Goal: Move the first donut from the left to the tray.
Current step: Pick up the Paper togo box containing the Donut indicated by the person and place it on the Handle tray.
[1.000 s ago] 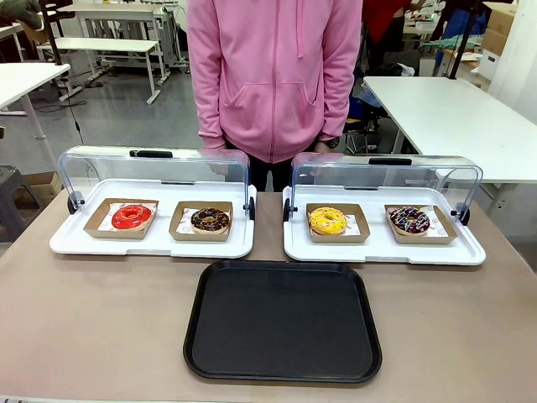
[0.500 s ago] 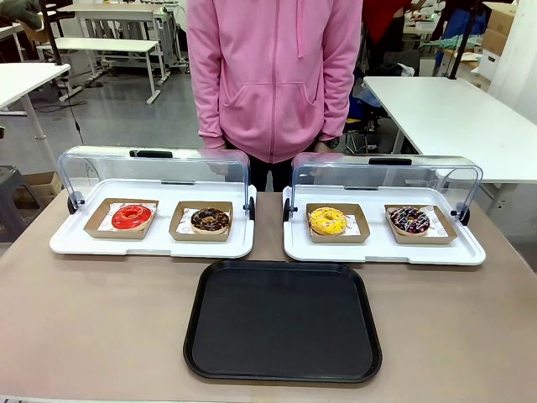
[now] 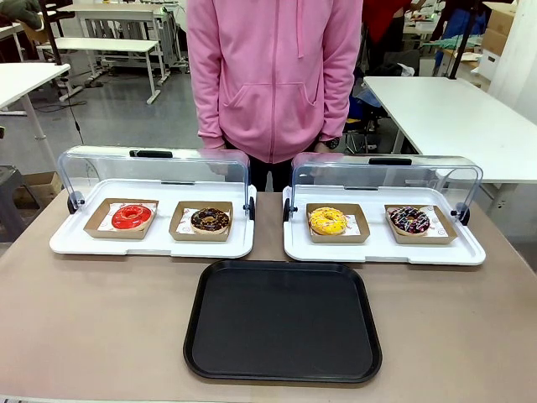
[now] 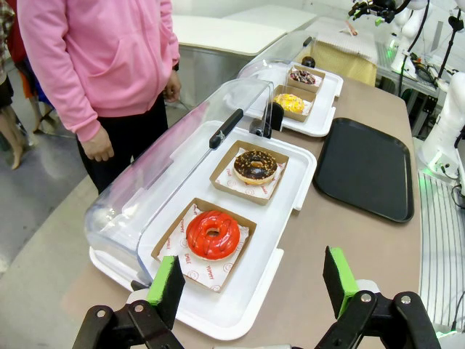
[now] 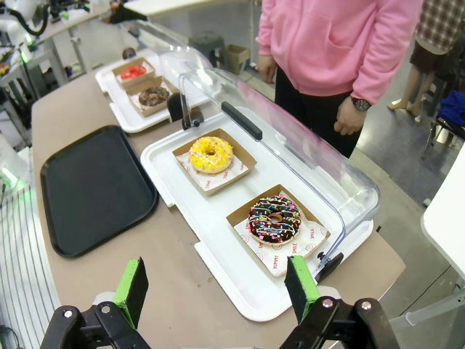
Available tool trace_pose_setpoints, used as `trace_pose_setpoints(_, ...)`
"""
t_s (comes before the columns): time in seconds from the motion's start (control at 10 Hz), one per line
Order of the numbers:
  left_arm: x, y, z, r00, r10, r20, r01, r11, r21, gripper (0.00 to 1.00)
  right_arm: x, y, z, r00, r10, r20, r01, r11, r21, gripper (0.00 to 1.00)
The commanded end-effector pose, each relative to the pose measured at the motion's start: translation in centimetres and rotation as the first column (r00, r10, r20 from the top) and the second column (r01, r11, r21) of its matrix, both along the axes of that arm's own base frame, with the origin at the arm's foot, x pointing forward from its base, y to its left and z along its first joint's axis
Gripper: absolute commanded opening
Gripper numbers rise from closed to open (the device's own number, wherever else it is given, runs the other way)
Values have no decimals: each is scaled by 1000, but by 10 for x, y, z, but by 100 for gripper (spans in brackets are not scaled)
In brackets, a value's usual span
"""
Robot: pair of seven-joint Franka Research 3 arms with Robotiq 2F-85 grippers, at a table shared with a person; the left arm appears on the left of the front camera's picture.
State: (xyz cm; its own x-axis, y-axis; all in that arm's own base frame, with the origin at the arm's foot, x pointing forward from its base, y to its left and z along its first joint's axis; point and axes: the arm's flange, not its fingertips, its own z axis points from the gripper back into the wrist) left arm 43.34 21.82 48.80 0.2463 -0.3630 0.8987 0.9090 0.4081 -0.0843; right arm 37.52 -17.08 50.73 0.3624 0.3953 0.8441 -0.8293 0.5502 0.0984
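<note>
Donut point(image 3: 132, 216) with red glaze sits in its brown holder at the left end of the left white tray point(image 3: 75, 245), beside the chocolate donut point(image 3: 210, 220). Black tray point(image 3: 283, 321) lies nearer the robot, before the gap between the 2 white trays. Left gripper point(image 4: 253, 280) hangs above the white tray's end near the red glaze, fingers spread, holding nothing; right gripper point(image 5: 216, 283) likewise spread wide.

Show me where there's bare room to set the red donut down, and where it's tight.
The whole black tray is bare. Table is free on both sides of it. Crowded: left white tray and right white tray, two donuts each, narrow gap between.
</note>
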Motion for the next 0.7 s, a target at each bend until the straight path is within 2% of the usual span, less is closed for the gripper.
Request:
trace_pose_setpoints(0.0,1,-1,0,1000,3,-5,-3,1000,6,100,2,2,0,1000,2,21,-2,1000,17,100)
trace_pose_setpoints(0.6,1,-1,0,1000,3,-5,-3,1000,6,100,2,2,0,1000,2,21,-2,1000,17,100)
